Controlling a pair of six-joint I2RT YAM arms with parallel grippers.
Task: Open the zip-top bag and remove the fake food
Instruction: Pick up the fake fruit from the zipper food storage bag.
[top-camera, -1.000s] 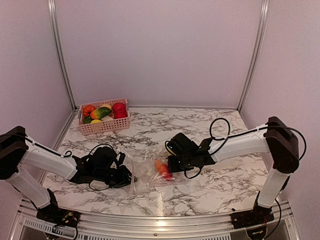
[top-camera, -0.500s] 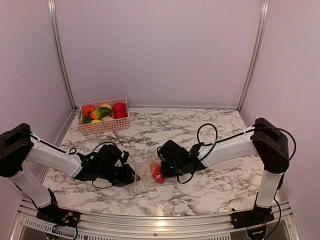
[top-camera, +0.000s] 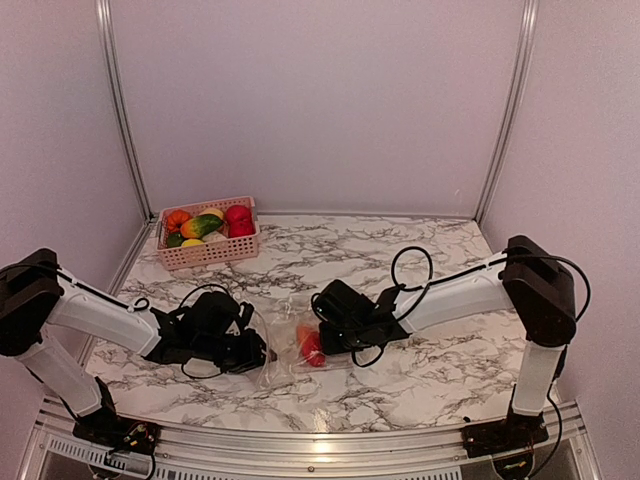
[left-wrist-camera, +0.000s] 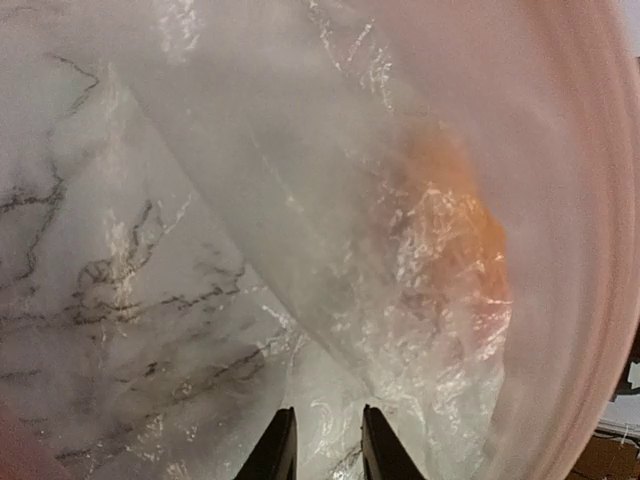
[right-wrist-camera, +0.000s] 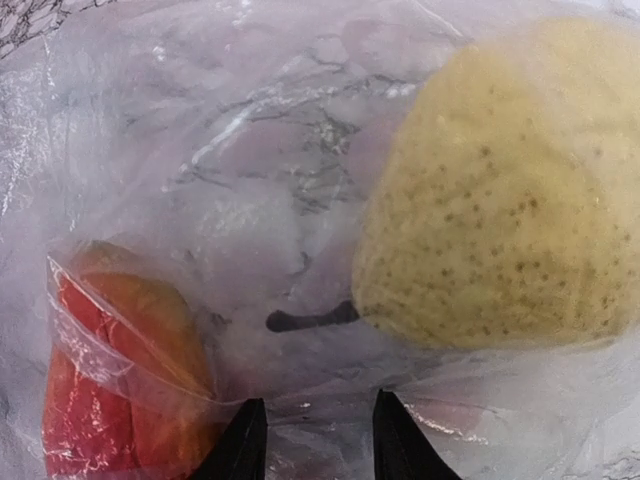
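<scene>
The clear zip-top bag (top-camera: 288, 350) lies on the marble table between my two grippers. Inside it are fake food pieces: a red-orange piece (top-camera: 310, 347) (right-wrist-camera: 110, 390) and a speckled yellow pear (right-wrist-camera: 500, 200). My left gripper (top-camera: 262, 354) (left-wrist-camera: 322, 455) is at the bag's left edge, its jaws nearly together with crinkled plastic (left-wrist-camera: 330, 300) between them. An orange piece (left-wrist-camera: 450, 220) shows blurred through the film. My right gripper (top-camera: 320, 338) (right-wrist-camera: 312, 440) is at the bag's right side, jaws a little apart over a fold of plastic, just short of the pear and the red piece.
A pink slatted basket (top-camera: 210, 253) with several more toy fruits stands at the back left of the table. Metal frame posts and lilac walls close in the back and sides. Black cables loop over both arms.
My right gripper has moved left, and the bag and the red-orange piece have shifted left with it. My left gripper has stayed at the bag's edge.
</scene>
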